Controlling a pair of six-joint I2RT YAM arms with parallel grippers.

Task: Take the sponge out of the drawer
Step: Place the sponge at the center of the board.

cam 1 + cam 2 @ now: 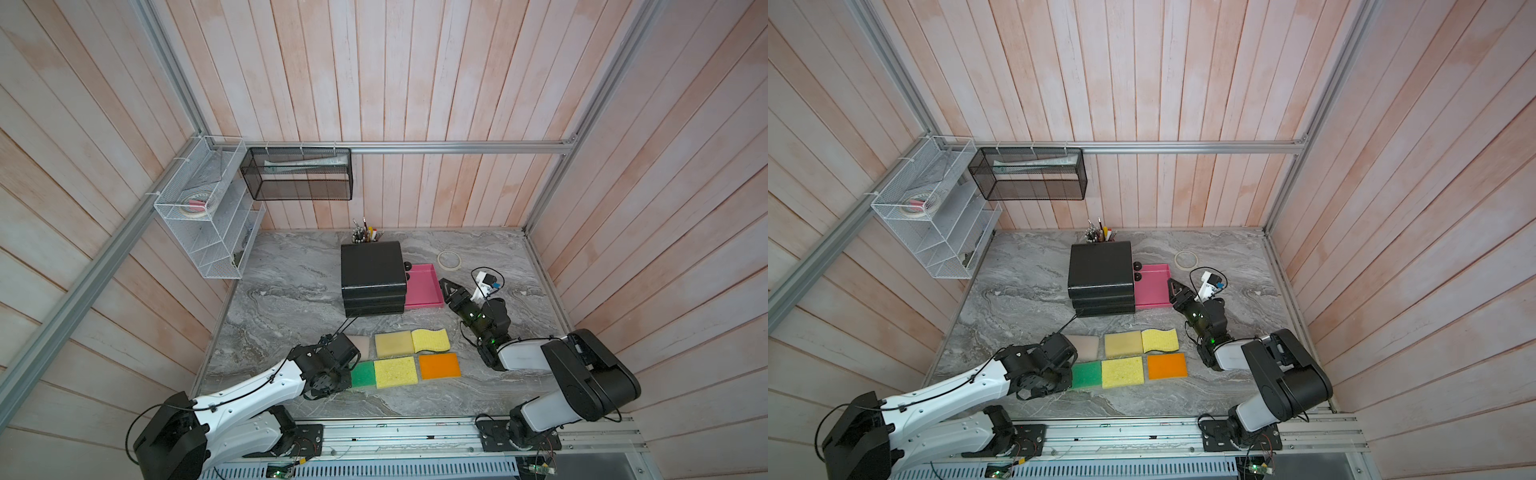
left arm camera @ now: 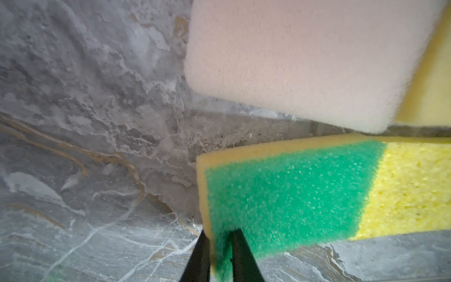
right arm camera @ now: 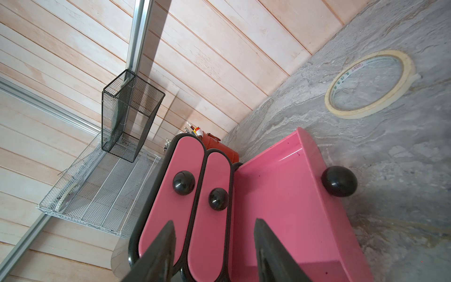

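Down at the near left now: left gripper (image 2: 219,232), fingers drawn narrow, nipping one corner of the rectangular green sponge (image 2: 288,200) with its yellow foam base, the foam creased dark between the black tips. Lies out of the drawer already, flat on the grey marbled tabletop (image 1: 291,291), leftmost of the near row in both top views. Touches the square porous yellow sponge (image 1: 395,372) on its right, with the flat orange square sponge (image 1: 439,365) just beside that one. Just beyond, across a sliver of bare tabletop, the pale pinkish foam sponge (image 2: 305,61), half hidden under the left wrist from above. Then along the far row to the right, the tan square sponge (image 1: 393,344) touching the wavy-edged yellow sponge (image 1: 431,340). Farther back, mid-table, the black cabinet of stacked drawers (image 1: 372,270), fronts facing right. Shows its lowest pink plastic drawer (image 3: 288,207) pulled out to the right, black ball knob on the front. Over to the right gripper (image 3: 214,221): hangs by the right edge of that drawer, fingers spread wide, nothing between them. Beyond the drawer, towards the far right, a cream roll of masking tape (image 1: 449,260), flat on the tabletop.
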